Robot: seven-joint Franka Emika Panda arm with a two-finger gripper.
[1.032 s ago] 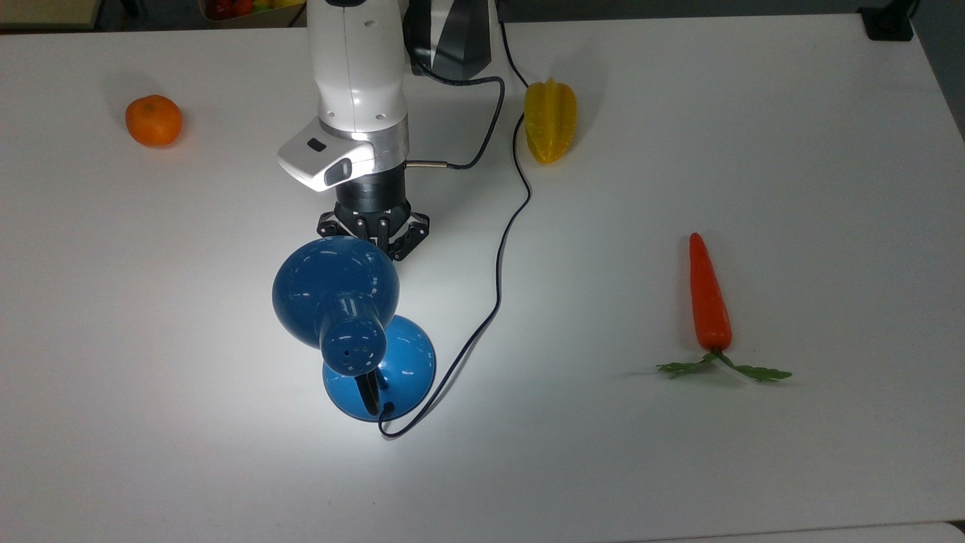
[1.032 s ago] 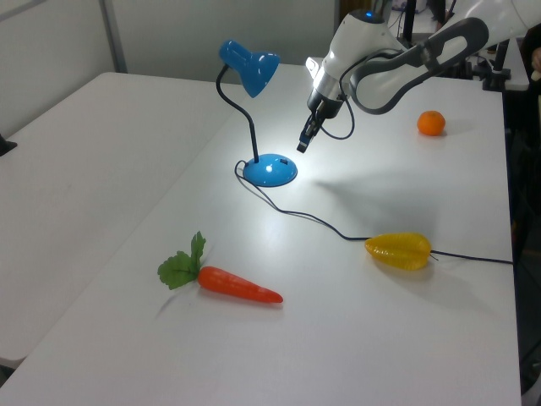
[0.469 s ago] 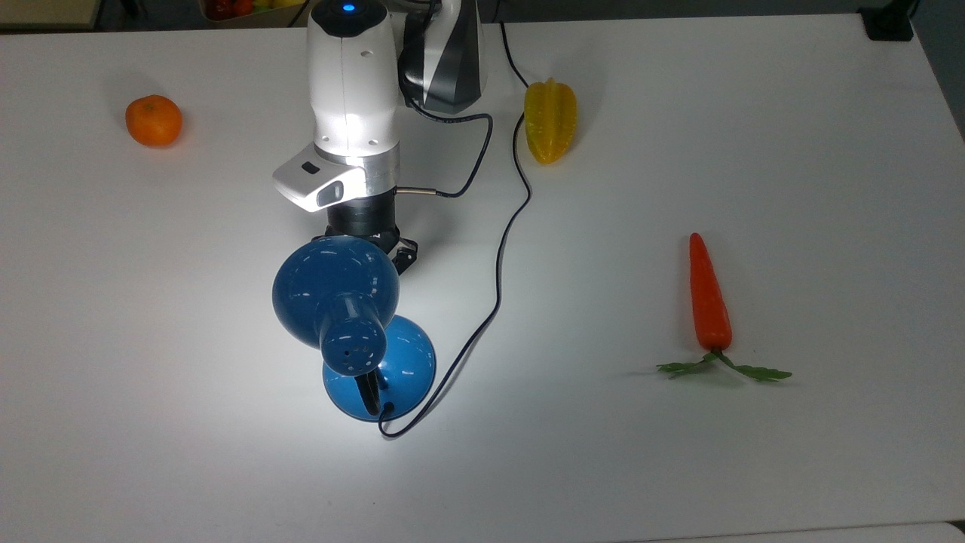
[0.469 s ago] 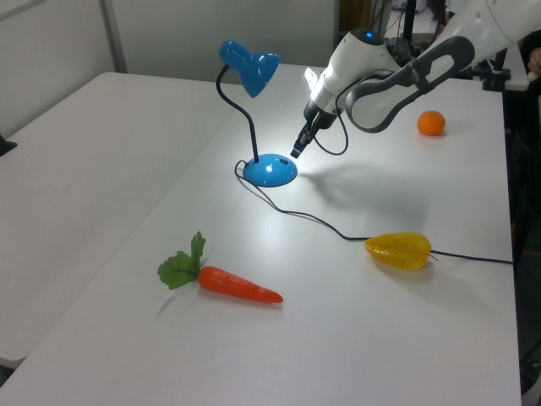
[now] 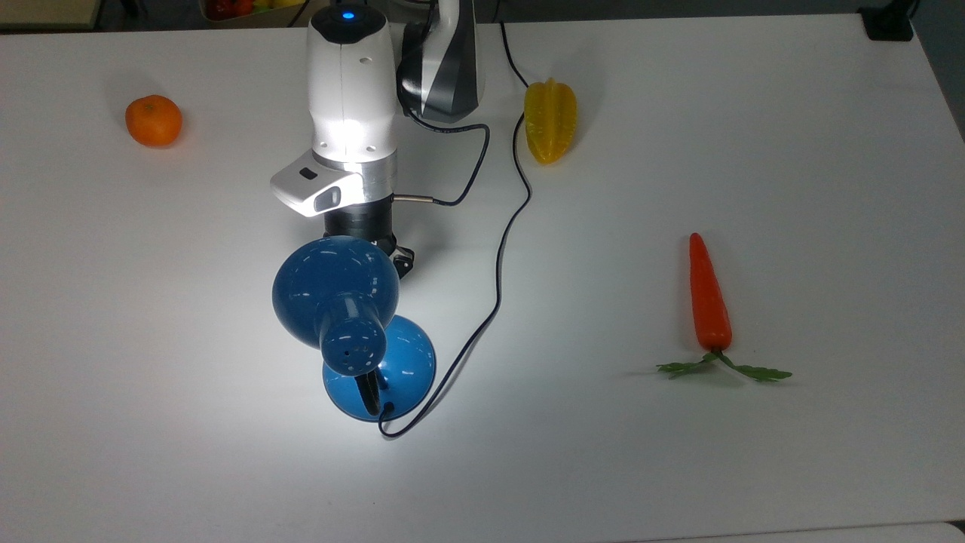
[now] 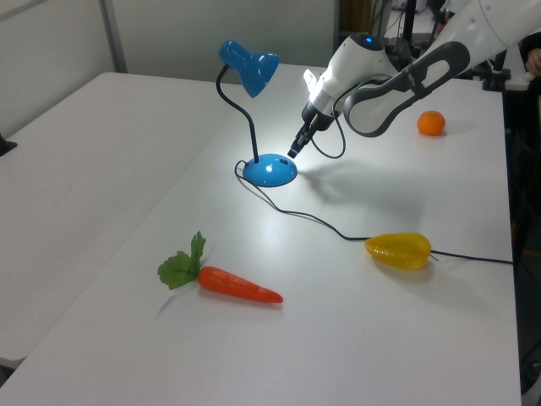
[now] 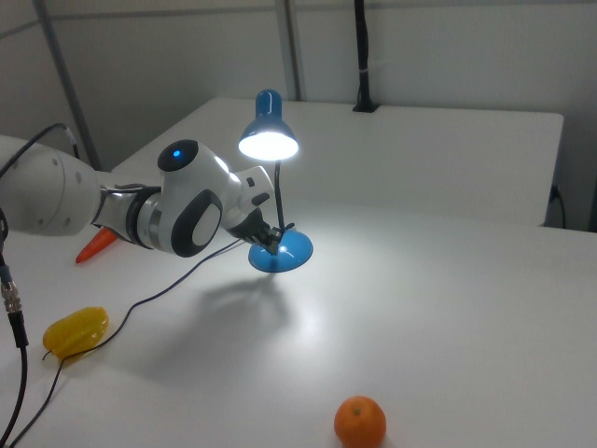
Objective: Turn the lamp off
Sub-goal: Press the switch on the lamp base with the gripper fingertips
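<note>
1. The pincer (image 6: 293, 153) is seen in the left view with its tip just over the edge of the lamp's round base; whether it touches the base cannot be told. In the right view the pincer (image 7: 271, 242) is placed at the base beside the black neck.
2. Whether the fingers are parted or closed cannot be told.
3. The lamp (image 5: 336, 296) is stood near the middle of the table (image 5: 754, 113), and in the top view its blue shade covers most of the pincer. In the right view the lamp (image 7: 269, 140) is lit, and a bright patch is thrown on the table around the base.
4. In the left view the lamp (image 6: 269, 169) is shown with the shade held high on a curved neck above the base.
5. A thin black cord (image 5: 497, 264) is run from the base across the table, past a yellow starfruit (image 5: 550, 121) toward the top view's upper edge.
6. An orange (image 5: 153, 120) is laid well apart at the top view's left.
7. A carrot (image 5: 709, 302) with green leaves is laid well apart at the top view's right.
</note>
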